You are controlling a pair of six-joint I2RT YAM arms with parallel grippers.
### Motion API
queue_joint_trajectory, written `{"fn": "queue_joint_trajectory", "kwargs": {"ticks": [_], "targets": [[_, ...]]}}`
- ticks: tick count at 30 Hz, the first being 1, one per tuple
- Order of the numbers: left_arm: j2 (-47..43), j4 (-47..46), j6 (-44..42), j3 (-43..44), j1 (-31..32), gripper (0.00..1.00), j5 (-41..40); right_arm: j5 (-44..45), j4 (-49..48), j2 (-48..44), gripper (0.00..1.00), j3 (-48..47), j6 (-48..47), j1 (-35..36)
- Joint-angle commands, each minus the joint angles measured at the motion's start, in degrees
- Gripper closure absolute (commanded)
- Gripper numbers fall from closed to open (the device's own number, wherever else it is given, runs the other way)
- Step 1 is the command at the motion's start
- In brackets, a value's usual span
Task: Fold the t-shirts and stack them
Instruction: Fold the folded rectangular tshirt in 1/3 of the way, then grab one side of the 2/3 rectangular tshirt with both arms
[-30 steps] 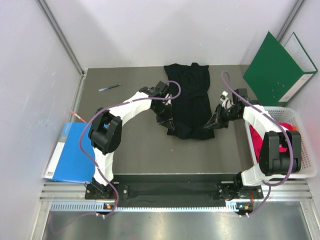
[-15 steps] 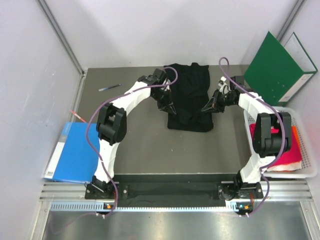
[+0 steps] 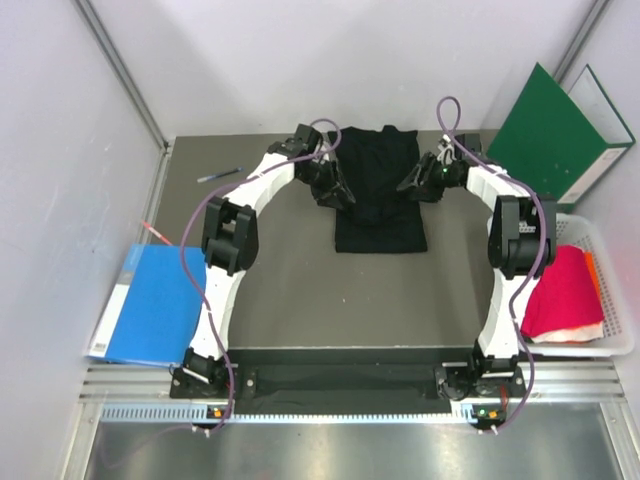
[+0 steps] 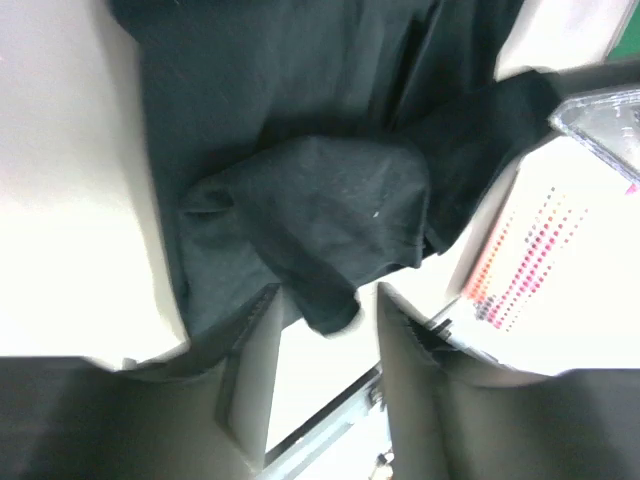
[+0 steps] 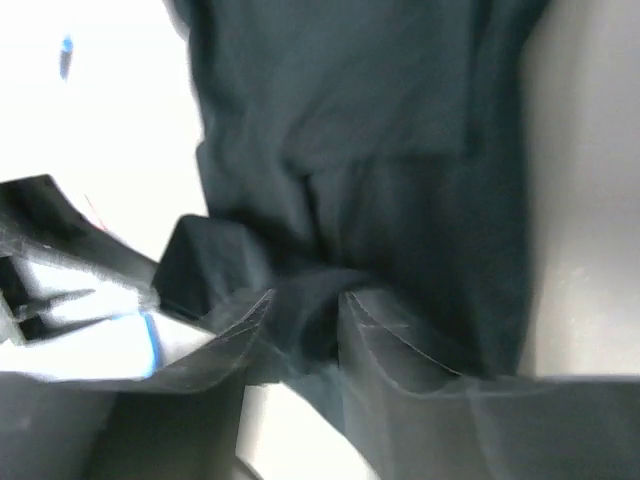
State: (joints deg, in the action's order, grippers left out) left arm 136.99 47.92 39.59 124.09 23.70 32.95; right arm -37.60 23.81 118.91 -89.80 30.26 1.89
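The black t-shirt lies folded into a short rectangle at the back middle of the table. My left gripper is at its left edge and my right gripper at its right edge. In the left wrist view the left gripper is open, with a loose corner of the black t-shirt hanging between the fingertips. In the blurred right wrist view the right gripper stands open, a fold of the black t-shirt lying in the gap. The magenta-red t-shirt lies in the basket.
A white basket sits at the right edge, with orange cloth beside the red shirt. A green folder leans at the back right. A blue folder lies at the left, and a pen at the back left.
Both arms swung toward the back of the table, carrying the near hem of the black shirt over itself so it now lies shorter. Both sets of jaws then opened and let go.
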Motion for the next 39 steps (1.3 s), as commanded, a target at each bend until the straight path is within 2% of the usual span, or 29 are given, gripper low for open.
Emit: {"fn": "queue_joint_trajectory", "kwargs": {"ticks": [1, 2, 3, 5, 8, 11, 14, 17, 18, 20, 26, 33, 39], "targets": [[-3.99, -5.2, 0.57, 1.42, -2.26, 0.27, 0.02, 6.04, -15.5, -0.87, 0.28, 0.93, 6.11, -1.45], [-4.97, -5.73, -0.3, 0.46, -2.52, 0.18, -0.69, 6.57, -16.94, -2.7, 0.17, 3.9, 6.56, -1.45], [-7.41, -5.91, -0.92, -2.16, -2.52, 0.14, -1.13, 7.71, -17.83, -3.94, 0.01, 5.23, 6.83, -1.45], [-10.06, -6.17, -2.32, -5.77, -2.44, 0.12, -2.45, 8.59, -18.89, -7.98, 0.0, 9.28, 6.48, -1.45], [-16.04, -9.5, -3.03, -16.92, -2.43, 0.09, -3.24, 9.3, -18.72, -14.22, 0.0, 15.69, 4.55, -1.45], [-20.53, -13.63, -2.33, -29.48, -2.08, 0.09, -3.24, 9.48, -14.78, -18.8, 0.0, 19.3, 0.95, -1.45], [-21.94, -16.37, -1.1, -35.13, -1.3, 0.09, -1.58, 6.6, -11.43, -21.17, 0.0, 21.07, -2.3, -1.36], [-21.33, -17.16, -0.92, -36.73, 0.9, 0.09, -1.22, 4.92, -7.04, -22.58, 0.14, 22.03, -5.99, -1.45], [-20.54, -17.25, -0.92, -36.64, 1.6, 0.09, -1.57, 5.08, -3.98, -22.76, 0.37, 22.12, -7.13, -1.45], [-19.31, -17.42, -0.66, -36.38, 3.45, 0.09, -2.79, 7.1, -0.54, -22.15, 0.52, 22.65, -9.42, -1.45], [-17.29, -18.57, 1.98, -36.47, 5.39, 0.1, -7.63, 11.14, 2.64, -20.83, 0.53, 26.95, -8.82, -1.45], [-14.91, -18.21, 2.33, -34.97, 5.21, 0.25, -8.87, 11.5, 3.0, -18.02, 0.59, 29.59, -7.5, -1.45], [-13.51, -18.74, 2.68, -34.44, 5.21, 0.28, -9.66, 12.99, 1.93, -17.23, 0.58, 30.04, -7.32, -1.45]]}}
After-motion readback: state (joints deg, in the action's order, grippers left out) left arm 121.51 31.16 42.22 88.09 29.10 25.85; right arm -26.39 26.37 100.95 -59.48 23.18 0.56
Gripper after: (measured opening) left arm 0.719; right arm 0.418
